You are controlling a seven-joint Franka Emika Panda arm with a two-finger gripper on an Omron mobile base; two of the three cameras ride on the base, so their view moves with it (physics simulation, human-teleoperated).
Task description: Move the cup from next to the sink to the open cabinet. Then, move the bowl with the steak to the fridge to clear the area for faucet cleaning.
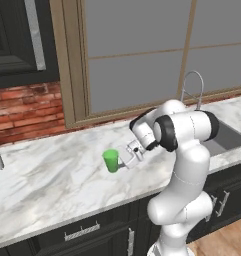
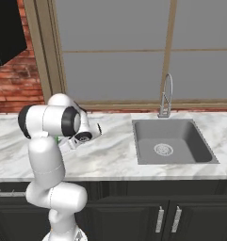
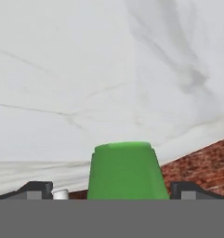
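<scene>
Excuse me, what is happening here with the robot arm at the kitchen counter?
The robot arm is reaching for the green cup, which stands upright on the marble counter, left of the sink. The gripper is open, with the cup between its two fingers, not yet closed on it. The faucet stands behind the sink.

White, grey-veined marble countertop (image 1: pixel 52 180) running along a red brick wall and window, above black lower cabinets with silver handles. Contents: one small bright green tapered cup (image 1: pixel 111 160), handleless, standing upright on the marble, well left of the basin; one rectangular grey metal sink (image 2: pixel 174 141) with round central drain, sunk into the slab; one slim silver gooseneck faucet (image 2: pixel 166 96) at the sink's rear edge.
</scene>
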